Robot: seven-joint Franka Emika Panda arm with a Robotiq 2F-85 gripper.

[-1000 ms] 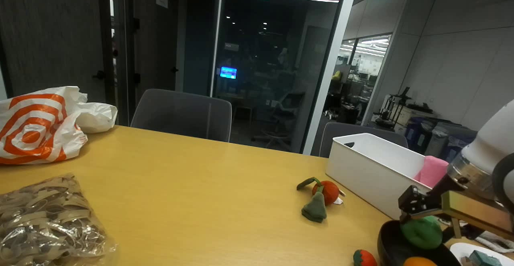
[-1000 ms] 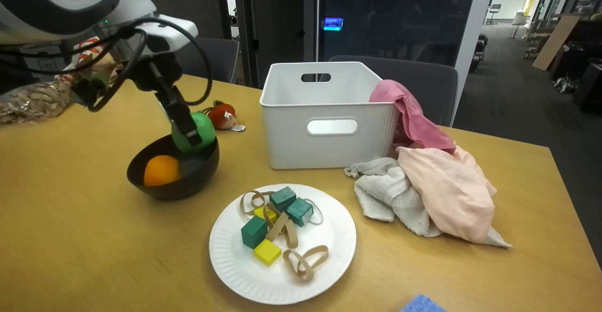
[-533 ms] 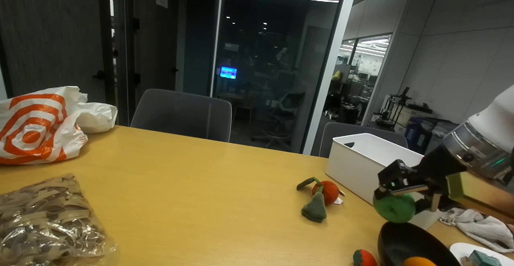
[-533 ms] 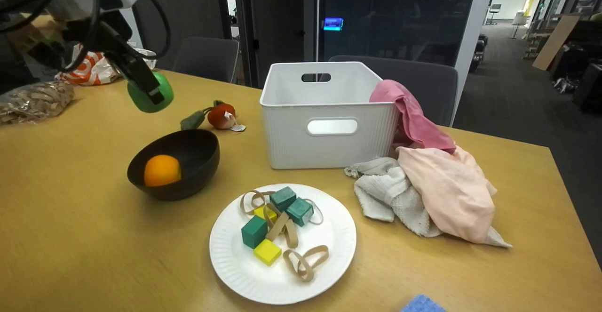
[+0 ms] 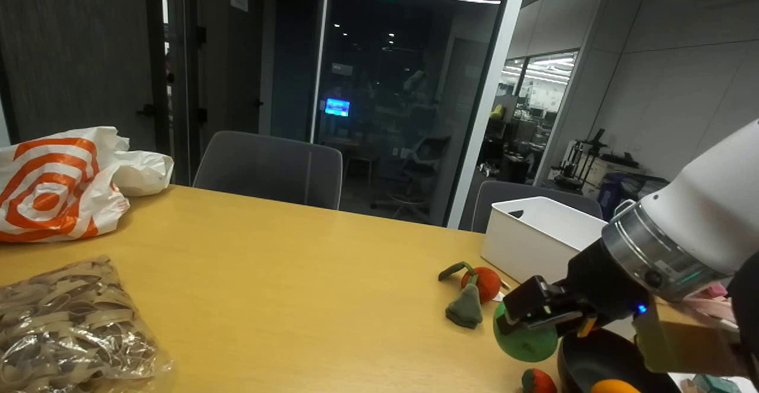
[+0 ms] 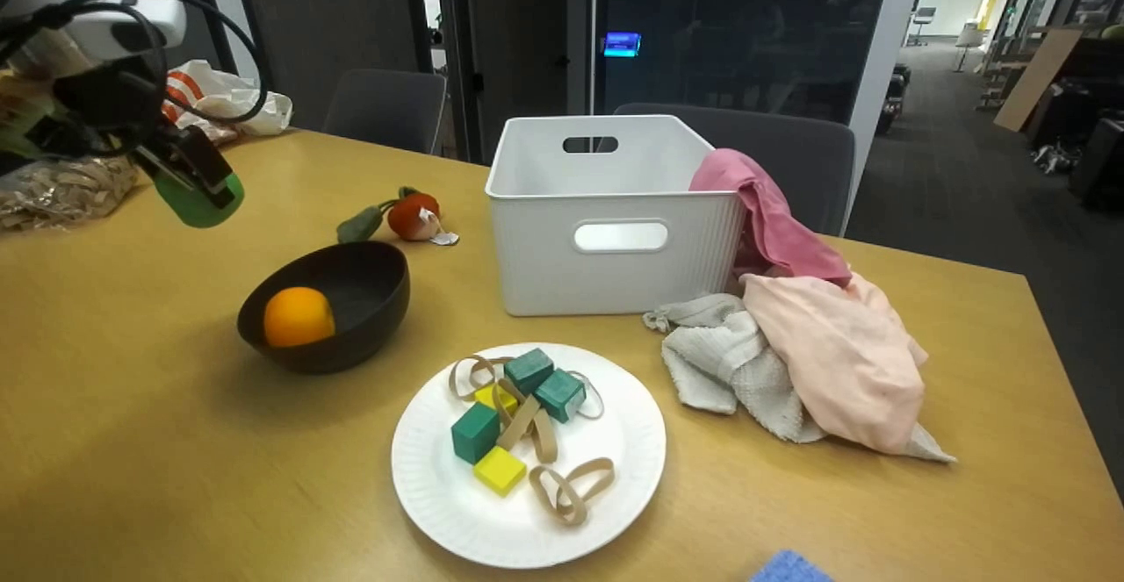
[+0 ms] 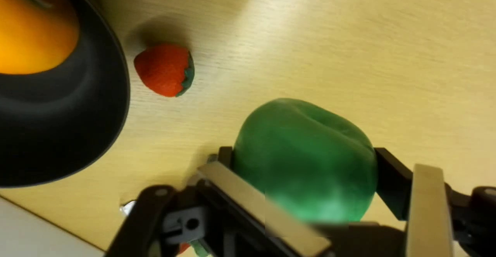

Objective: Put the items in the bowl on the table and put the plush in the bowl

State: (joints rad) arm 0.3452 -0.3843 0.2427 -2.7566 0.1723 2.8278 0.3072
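"How far along?"

"Partway, I'd guess. Leftmost, the tool (image 7: 306, 164) grips a green apple (image 6: 198, 203), seemingly aloft, not yet on the surface (image 6: 123, 362). A strawberry (image 7: 164, 69) lies just beside the black bowl (image 6: 362, 297), perhaps one item done."

"What's left?"

"Emptying the bowl of its orange (image 6: 299, 317), then putting in the plush (image 6: 406, 216), which lies beyond, toward the far edge."

"Other containers?"

"Farther from that edge, a paper plate (image 6: 619, 433) of blocks (image 6: 474, 433) and rubber bands (image 6: 545, 446); then, along it, a white bin (image 6: 615, 283), pink cloth (image 6: 764, 204) over its rim."
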